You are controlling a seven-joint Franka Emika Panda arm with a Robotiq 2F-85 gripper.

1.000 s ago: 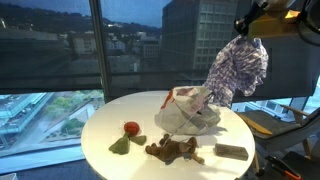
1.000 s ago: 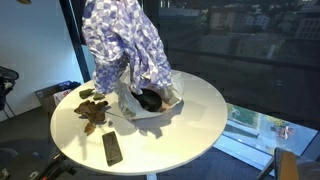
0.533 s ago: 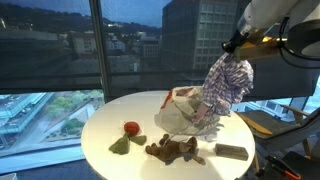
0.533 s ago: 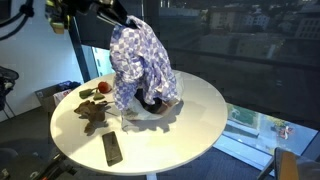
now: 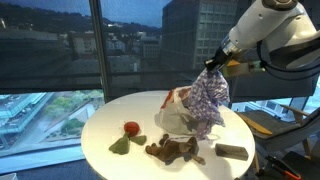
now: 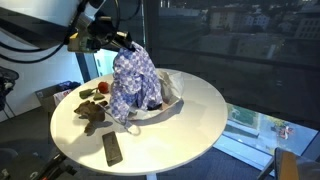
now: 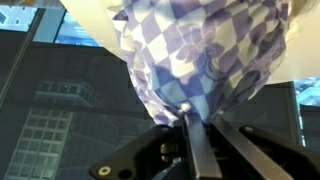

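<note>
Blue-and-white checked cloth hangs pinched in the closed end effector over the white table.

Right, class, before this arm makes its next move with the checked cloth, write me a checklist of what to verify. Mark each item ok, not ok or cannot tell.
1. Grip: the gripper is shut on the top of the checked cloth: ok.
2. Hang: the cloth hangs straight down from the fingers and is not wound round the arm: ok.
3. Landing spot: its lower folds reach the white bag on the table: ok.
4. Neighbours: the brown plush toy and the dark flat block lie apart from the cloth: ok.
5. Whatever the cloth hides inside the bag: cannot tell.
</note>
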